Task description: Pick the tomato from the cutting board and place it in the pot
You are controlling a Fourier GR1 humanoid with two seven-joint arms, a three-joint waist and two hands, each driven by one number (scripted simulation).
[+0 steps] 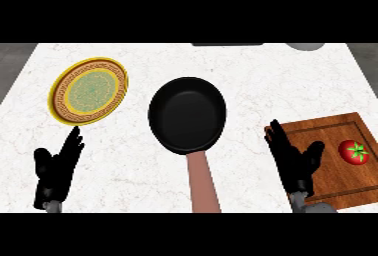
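A red tomato (355,152) with a green stalk lies on the right part of the wooden cutting board (334,181) at the counter's right edge. A black pan (187,113) with a brown handle (202,186) sits mid-counter, empty. My right hand (297,161) is open, fingers pointing up, over the board's left edge, a short way left of the tomato and apart from it. My left hand (57,171) rests open at the lower left, fingers up, holding nothing.
A yellow patterned plate (89,90) lies at the upper left. A grey round object (305,45) and a dark strip (227,44) show at the counter's far edge. White marble counter (133,165) spreads between the pan and both hands.
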